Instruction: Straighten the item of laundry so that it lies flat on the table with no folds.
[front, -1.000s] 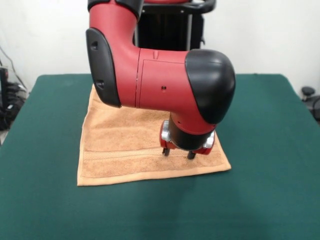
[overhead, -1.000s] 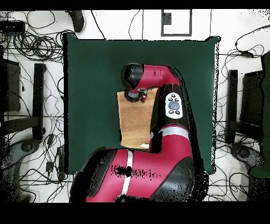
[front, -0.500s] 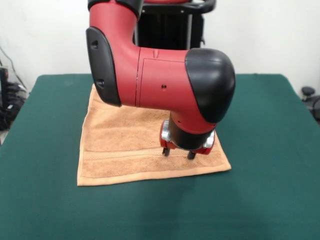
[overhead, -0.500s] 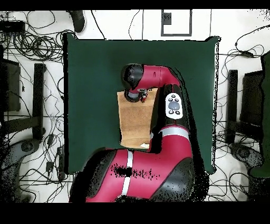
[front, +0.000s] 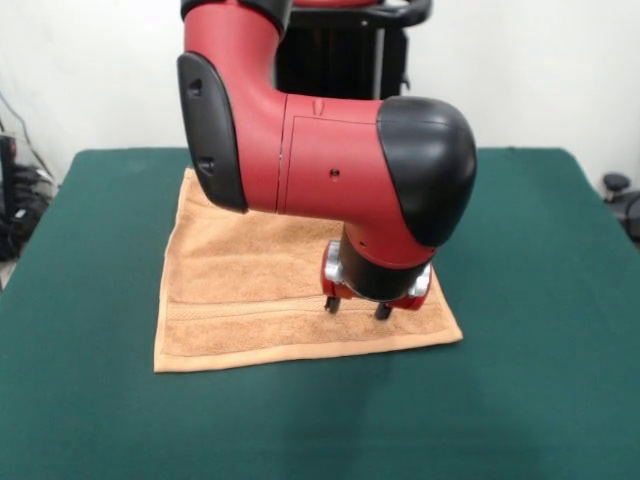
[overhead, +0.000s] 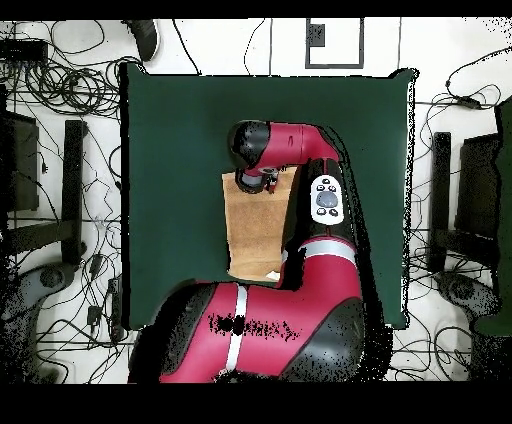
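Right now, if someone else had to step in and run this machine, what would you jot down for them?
Gripper: open, holding nothing, fingers apart just over the towel near its front band.
Towel: spread on the green table, about mid-table; the arm hides part of it. The visible part looks flat, with no obvious folds.
Done: flattening looks close to finished.
Left: lift the arm clear, check the hidden part, and smooth any fold found there.

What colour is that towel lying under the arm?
Light orange-tan, with woven border bands; the towel shows best in the front view.
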